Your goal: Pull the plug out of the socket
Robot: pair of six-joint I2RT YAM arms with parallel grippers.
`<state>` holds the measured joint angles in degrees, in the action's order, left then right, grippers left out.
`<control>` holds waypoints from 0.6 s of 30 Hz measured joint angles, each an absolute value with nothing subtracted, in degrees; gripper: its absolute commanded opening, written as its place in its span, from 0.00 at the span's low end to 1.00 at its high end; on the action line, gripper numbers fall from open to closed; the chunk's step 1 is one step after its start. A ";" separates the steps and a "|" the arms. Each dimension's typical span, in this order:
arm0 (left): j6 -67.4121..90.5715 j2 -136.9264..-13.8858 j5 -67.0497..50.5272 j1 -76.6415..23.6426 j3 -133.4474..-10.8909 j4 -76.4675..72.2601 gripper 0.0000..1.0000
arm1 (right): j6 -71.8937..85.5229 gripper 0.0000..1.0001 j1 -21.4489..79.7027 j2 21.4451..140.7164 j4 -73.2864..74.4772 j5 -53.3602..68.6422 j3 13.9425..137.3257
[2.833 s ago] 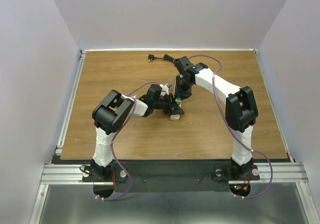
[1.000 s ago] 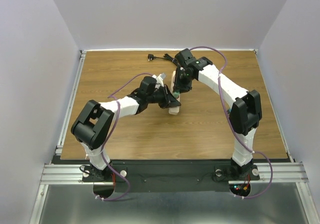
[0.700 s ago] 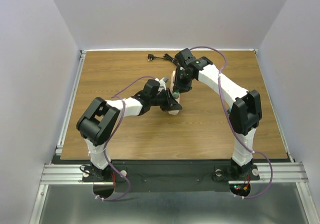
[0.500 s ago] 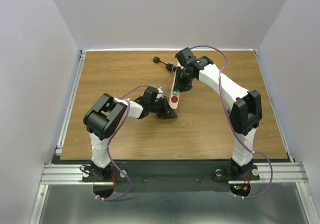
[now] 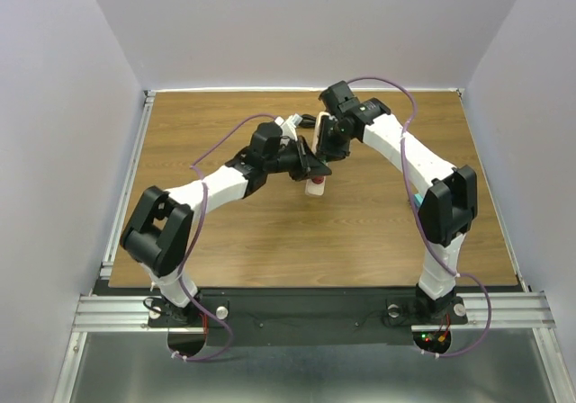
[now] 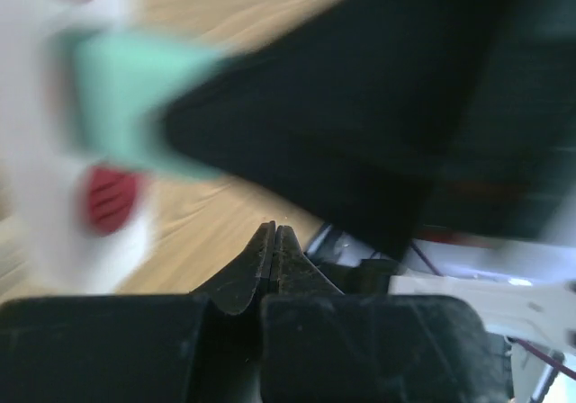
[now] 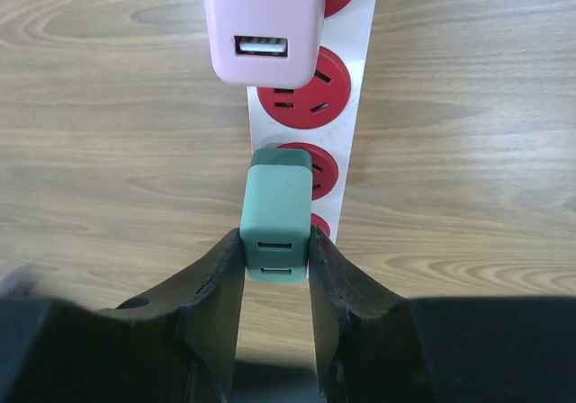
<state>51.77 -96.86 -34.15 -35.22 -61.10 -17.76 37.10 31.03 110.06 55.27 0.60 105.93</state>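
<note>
We see the right claw [image 7: 276, 241] clamped on a green plug [image 7: 276, 219], one finger against each side of it, directly over the socket [image 7: 310, 97]. The socket is a pale strip with round red outlets, near the middle of the tabletop [image 5: 234, 232]. The plug hides part of two outlets at one end of the socket, and we cannot tell whether its prongs are seated. A pink adapter [image 7: 261, 25] sits on the socket farther along from the plug. The left claw [image 6: 274, 241] is pressed together on nothing, just beside the socket, which appears blurred in that wrist view.
</note>
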 measured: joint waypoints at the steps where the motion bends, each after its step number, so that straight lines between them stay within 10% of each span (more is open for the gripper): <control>1: 51.92 -95.98 -34.24 -35.33 -61.47 -18.22 0.00 | 37.10 0.00 31.22 110.06 55.42 0.80 105.93; 18: 51.00 -100.82 -35.48 -37.08 -56.14 -19.88 0.00 | 37.23 0.00 31.55 109.95 55.33 4.36 101.95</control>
<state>51.00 -100.82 -35.48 -37.08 -56.14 -19.88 37.23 31.55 109.95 55.33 4.36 101.95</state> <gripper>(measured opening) 0.025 0.369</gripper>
